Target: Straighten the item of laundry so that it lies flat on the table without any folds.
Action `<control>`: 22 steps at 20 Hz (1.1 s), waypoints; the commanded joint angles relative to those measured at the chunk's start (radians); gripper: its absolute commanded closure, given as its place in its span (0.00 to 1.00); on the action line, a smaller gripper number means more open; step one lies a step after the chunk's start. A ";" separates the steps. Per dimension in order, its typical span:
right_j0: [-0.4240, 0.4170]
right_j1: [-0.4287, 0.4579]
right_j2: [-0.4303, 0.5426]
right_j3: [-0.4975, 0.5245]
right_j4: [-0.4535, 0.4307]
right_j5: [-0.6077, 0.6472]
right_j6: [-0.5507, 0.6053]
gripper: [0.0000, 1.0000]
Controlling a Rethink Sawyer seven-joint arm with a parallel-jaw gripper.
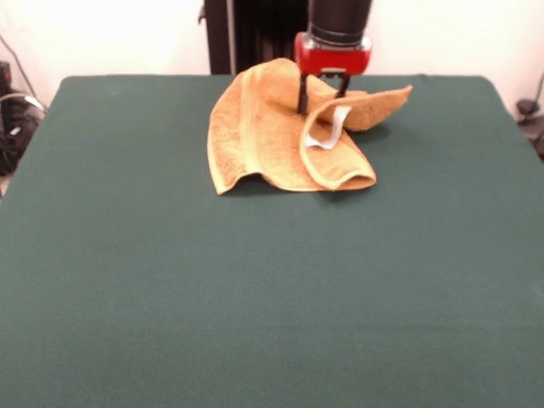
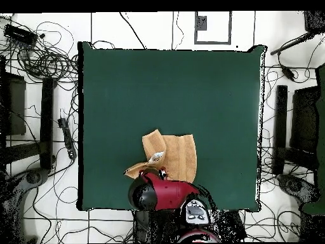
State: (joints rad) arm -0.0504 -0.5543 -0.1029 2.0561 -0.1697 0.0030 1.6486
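Fingers (image 1: 321, 100) descend into the crumpled golden-orange towel (image 1: 263, 136), wide open. Towel lies bunched near the tabletop (image 1: 255, 297) edge at the robot's side, white tag (image 1: 327, 132) exposed.

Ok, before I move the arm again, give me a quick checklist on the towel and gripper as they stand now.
1. Towel flat, no folds: not ok, it is crumpled with a corner turned over and the white tag showing.
2. Gripper at the towel: ok, its fingers reach down into the folded part.
3. Gripper's hold on the cloth: none, its fingers are wide open.
4. Towel fully on the table: ok, it sits inside the edge nearest the robot.
5. Room to spread: ok, bare green surface lies on all other sides.
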 commanded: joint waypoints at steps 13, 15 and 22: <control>0.159 -0.020 0.024 0.010 0.107 -0.050 0.253 0.00; 0.162 -0.021 0.024 0.006 0.113 -0.045 0.253 0.00; 0.159 -0.021 0.028 0.015 0.117 -0.061 0.256 0.00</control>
State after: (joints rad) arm 0.0889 -0.5973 -0.1229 2.0588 -0.1261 -0.0013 1.6486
